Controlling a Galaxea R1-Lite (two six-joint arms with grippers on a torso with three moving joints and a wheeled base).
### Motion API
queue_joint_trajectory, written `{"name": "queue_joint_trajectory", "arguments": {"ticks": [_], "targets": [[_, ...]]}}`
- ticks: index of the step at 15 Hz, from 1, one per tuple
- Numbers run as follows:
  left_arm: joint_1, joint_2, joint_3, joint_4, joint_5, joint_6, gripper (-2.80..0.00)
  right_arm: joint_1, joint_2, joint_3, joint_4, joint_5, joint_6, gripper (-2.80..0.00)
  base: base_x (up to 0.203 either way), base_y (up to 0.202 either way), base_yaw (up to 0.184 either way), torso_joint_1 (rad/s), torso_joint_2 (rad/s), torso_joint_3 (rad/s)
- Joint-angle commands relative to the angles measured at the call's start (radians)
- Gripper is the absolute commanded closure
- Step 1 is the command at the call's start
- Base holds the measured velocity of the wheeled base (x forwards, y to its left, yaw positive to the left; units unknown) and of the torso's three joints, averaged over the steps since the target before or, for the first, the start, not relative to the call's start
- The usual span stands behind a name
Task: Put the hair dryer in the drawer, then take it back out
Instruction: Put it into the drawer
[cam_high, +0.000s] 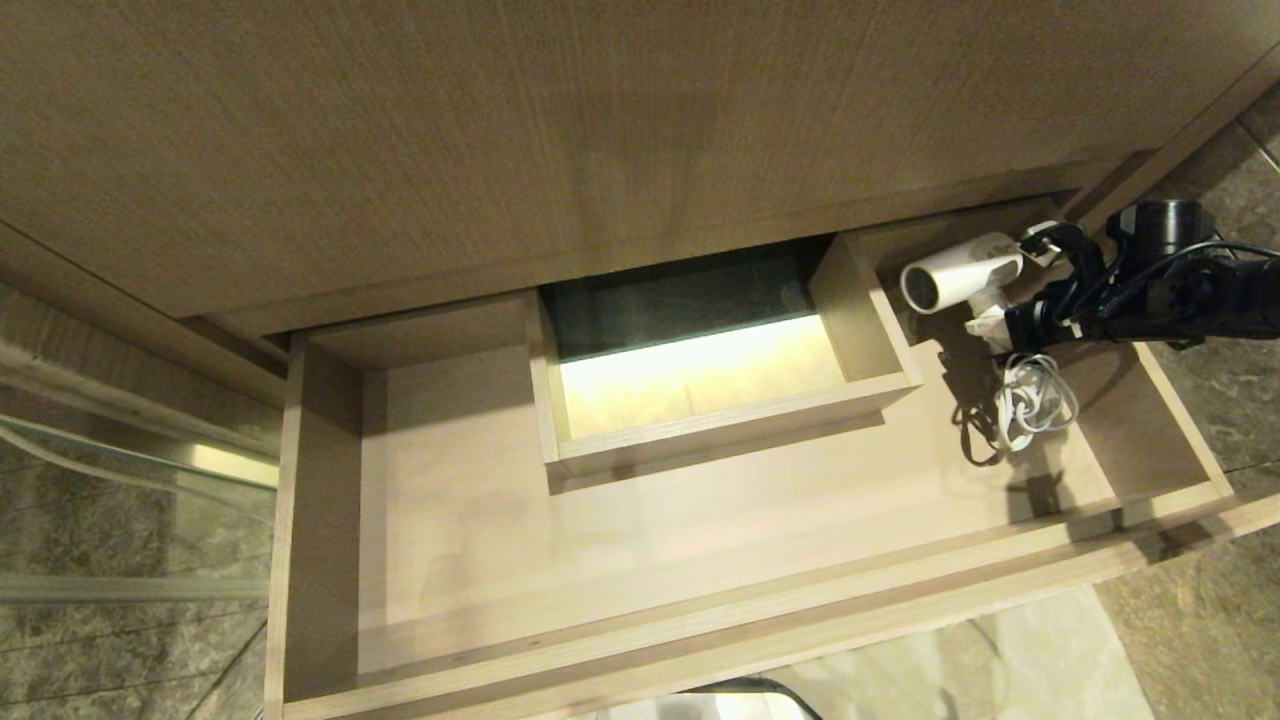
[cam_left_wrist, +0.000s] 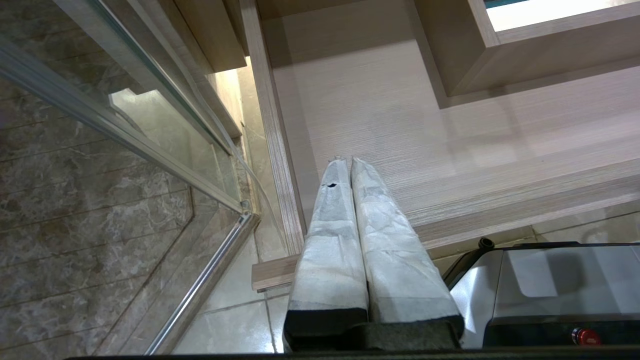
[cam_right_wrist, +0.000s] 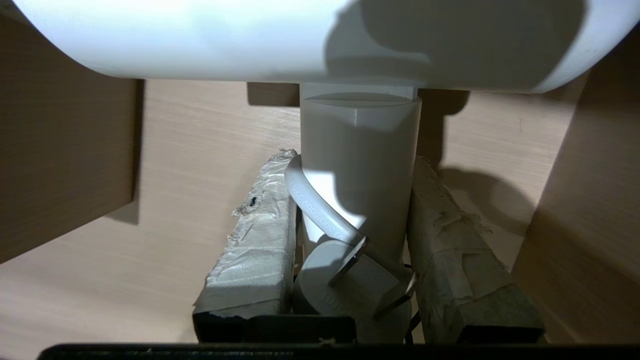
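The white hair dryer (cam_high: 960, 272) hangs over the back right part of the open wood-grain drawer (cam_high: 480, 540), its barrel level and its round end turned toward the drawer's middle. My right gripper (cam_high: 1005, 325) reaches in from the right and is shut on the short handle (cam_right_wrist: 360, 165). The taped fingers (cam_right_wrist: 260, 240) press on both sides of that handle, and the plug (cam_right_wrist: 345, 285) and a loop of cord (cam_right_wrist: 305, 195) are wedged between them. The bundled cord (cam_high: 1025, 405) droops below onto the drawer floor. My left gripper (cam_left_wrist: 350, 160) is parked, shut and empty, above the drawer's front left corner.
A boxed cutout (cam_high: 860, 320) with a lit bottom stands at the drawer's middle back, just left of the dryer. The drawer's right wall (cam_high: 1180, 420) is close on the other side. A taller wood panel (cam_high: 500, 150) rises behind. A glass door (cam_left_wrist: 125, 115) stands at the left.
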Motion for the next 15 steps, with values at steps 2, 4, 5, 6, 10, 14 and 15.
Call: {"name": "queue_joint_trajectory", "arguments": {"ticks": [2,4,5,6,10,14,15], "targets": [[0.000,0.000,0.002,0.000,0.000,0.000,0.00,0.002,0.006,0.001,-0.008,0.005,-0.003,0.00,0.000,0.000,0.000,0.000,0.00,0.000],[0.000,0.000,0.002,0.000,0.000,0.000,0.00,0.002,0.006,0.001,-0.008,0.005,-0.003,-2.76,0.000,0.000,0.000,0.000,0.00,0.000],[0.000,0.000,0.000,0.000,0.000,0.000,0.00,0.000,0.003,-0.008,-0.007,0.004,-0.003,-2.80,0.000,0.000,0.000,0.000,0.00,0.000],[0.000,0.000,0.002,0.000,0.000,0.000,0.00,0.000,0.001,-0.007,-0.007,0.004,-0.003,-2.80,0.000,0.000,0.000,0.000,0.00,0.000],[0.000,0.000,0.000,0.000,0.000,0.000,0.00,0.000,-0.004,-0.008,-0.007,0.004,-0.003,-2.80,0.000,0.000,0.000,0.000,0.00,0.000],[0.000,0.000,0.002,0.000,0.000,0.000,0.00,-0.004,-0.086,0.001,-0.004,0.003,0.021,-2.80,0.000,0.000,0.000,0.000,0.00,0.000],[0.000,0.000,0.002,0.000,0.000,0.000,0.00,-0.004,-0.139,0.009,-0.001,0.003,0.062,-2.80,0.000,0.000,0.000,0.000,0.00,0.000]]}}
